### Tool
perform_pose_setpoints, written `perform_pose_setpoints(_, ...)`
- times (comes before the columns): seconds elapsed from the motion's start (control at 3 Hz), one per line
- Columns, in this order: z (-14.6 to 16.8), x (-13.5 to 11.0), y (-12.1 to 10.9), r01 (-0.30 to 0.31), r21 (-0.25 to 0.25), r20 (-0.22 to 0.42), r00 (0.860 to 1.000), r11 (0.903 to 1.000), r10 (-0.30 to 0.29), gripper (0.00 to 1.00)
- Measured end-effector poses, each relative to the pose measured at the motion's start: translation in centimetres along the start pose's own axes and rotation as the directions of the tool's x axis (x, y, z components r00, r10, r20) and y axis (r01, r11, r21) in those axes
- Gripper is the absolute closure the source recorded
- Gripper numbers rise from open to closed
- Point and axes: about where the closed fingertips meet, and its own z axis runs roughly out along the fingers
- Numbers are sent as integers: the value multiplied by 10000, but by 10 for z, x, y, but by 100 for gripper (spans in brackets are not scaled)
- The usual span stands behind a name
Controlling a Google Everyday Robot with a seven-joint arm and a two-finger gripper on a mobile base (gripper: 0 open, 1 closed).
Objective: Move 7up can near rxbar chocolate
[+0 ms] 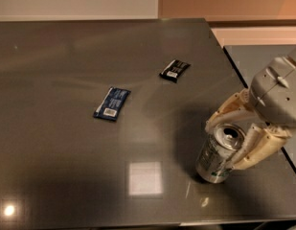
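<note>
hand (222, 145) at the counter's (66, 176) near right edge appears clamped on the upright 7up can (210, 161), which stands well apart from the rxbar chocolate (175, 70) farther back, so the grasp looks made and the lift begun while carry and placement are outstanding.

7up can (215, 157): silver body, green and white markings on the side, bright silver top.
Rxbar chocolate (175, 70): black wrapper, small white label patch.
Longer wrapper (112, 103): dark blue, white barcode patch at one end.
Table (66, 56): dark grey-brown, glossy, marked by pale light reflections.
Gripper (220, 146), at the right of the table: cream fingers (255, 145) pressed to both sides of the can, pale grey housing behind.
</note>
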Motion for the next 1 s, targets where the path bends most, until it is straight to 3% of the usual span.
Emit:
perform_pose_setpoints(0.33, -31, -7, -36, -482, 960, 130, 9988, 9942, 472, 100)
perform_pose_setpoints(0.67, -55, -12, -76, -1025, 1747, 157, 9947, 9793, 1013, 100)
perform_pose_setpoints(1.0, -70, -13, -121, -1578, 2417, 122, 9871, 9574, 1596, 100)
